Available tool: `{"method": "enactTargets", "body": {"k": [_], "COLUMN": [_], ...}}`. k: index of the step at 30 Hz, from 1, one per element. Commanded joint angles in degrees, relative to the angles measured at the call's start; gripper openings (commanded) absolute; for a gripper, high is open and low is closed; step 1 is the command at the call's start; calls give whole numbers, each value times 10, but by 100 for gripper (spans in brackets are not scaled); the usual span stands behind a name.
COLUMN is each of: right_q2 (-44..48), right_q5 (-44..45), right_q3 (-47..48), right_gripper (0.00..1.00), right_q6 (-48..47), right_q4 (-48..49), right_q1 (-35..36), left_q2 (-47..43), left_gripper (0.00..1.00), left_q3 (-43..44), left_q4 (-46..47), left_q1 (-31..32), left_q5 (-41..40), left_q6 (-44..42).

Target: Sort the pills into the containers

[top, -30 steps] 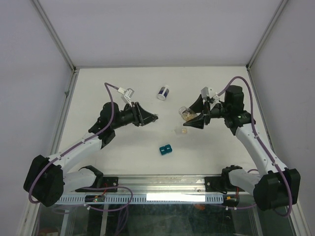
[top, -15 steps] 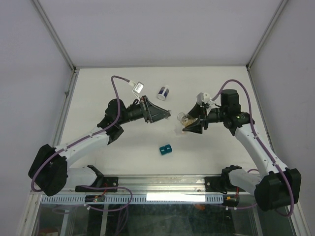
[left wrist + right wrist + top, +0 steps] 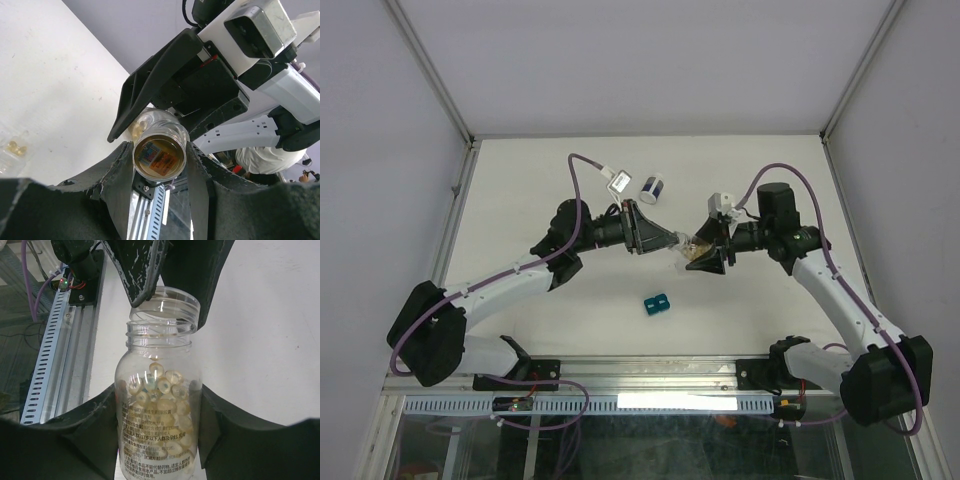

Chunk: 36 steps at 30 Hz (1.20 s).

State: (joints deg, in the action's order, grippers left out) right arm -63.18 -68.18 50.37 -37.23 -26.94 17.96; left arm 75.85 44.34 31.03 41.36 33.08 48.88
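Right wrist view showed my right tool (image 3: 159,427) clamped on the bottle (image 3: 157,365) of pills (image 3: 160,390), mouth toward 12 o'clock, held up to the mouth of a clear container; the left tool (image 3: 167,305) gripped that container.

Clear open bottle (image 3: 157,450) of pale yellow pills (image 3: 161,392); small clear cup (image 3: 10,152) holding few.

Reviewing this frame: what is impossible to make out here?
- Bottle base: cut off by the right wrist view's bottom edge; label print blurred.
- Pill cup: cropped by the left wrist view's left edge; its count unreadable.
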Motion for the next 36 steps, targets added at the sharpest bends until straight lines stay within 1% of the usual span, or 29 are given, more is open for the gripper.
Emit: {"method": "enactTargets", "body": {"k": [1, 7, 15, 20, 25, 28, 30, 33, 34, 36], "right_q2": [-2, -11, -16, -21, -21, -21, -23, -19, -18, -18], "right_q5": [18, 58, 107, 109, 94, 77, 54, 30, 24, 12], "right_q3": [31, 41, 51, 56, 60, 58, 58, 53, 51, 49], "right_gripper": [0, 0, 0, 0, 0, 0, 0, 0, 0, 0], "right_q6": [-8, -6, 7, 6, 22, 34, 37, 35, 32, 24], "right_q4": [8, -1, -1, -8, -3, 6, 7, 10, 10, 7], "right_q1": [10, 23, 29, 33, 33, 33, 29, 25, 25, 24], "left_q2": [0, 6, 11, 23, 41, 49, 54, 56, 72, 74], "left_gripper": [25, 25, 24, 23, 22, 22, 22, 22, 21, 21], "left_q3": [26, 31, 71, 100, 112, 114, 114, 120, 123, 126], "left_q4": [6, -17, -151, -217, -240, -242, -241, -246, -252, -270], "left_q1": [13, 24, 50, 62, 66, 68, 68, 67, 68, 68], "left_q5": [-3, -12, -64, -67, -48, -23, 1, 55, 73, 93], "left_q6": [-12, -24, -91, -124, -143, -164, -189, -275, -319, -416]}}
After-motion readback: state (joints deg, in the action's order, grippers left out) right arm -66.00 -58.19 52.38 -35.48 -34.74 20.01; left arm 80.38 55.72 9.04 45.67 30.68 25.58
